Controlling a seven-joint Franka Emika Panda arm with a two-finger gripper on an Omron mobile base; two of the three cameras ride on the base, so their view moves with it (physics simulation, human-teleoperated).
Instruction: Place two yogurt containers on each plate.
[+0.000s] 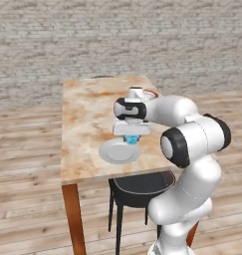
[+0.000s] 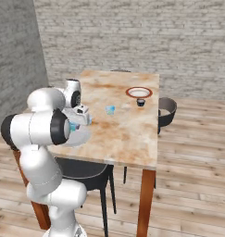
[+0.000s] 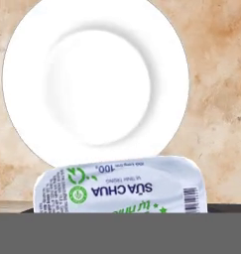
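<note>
1. The tool [image 1: 132, 135] hangs low over the marbled tan tabletop [image 1: 87, 119], clenched on a small light-blue yogurt container [image 1: 132, 139] with a pale printed foil top [image 3: 119, 187]
2. Just beside and partly under it lies the plain grey-white round plate [image 1: 117, 152], bare, near the tabletop's front edge
3. A second light-blue yogurt container [image 2: 110, 110] stands mid-tabletop, well apart
4. Farther back sits the white plate with a reddish-brown rim [image 2: 139, 92], a small dark cup [image 2: 140, 102] just beside it
</note>
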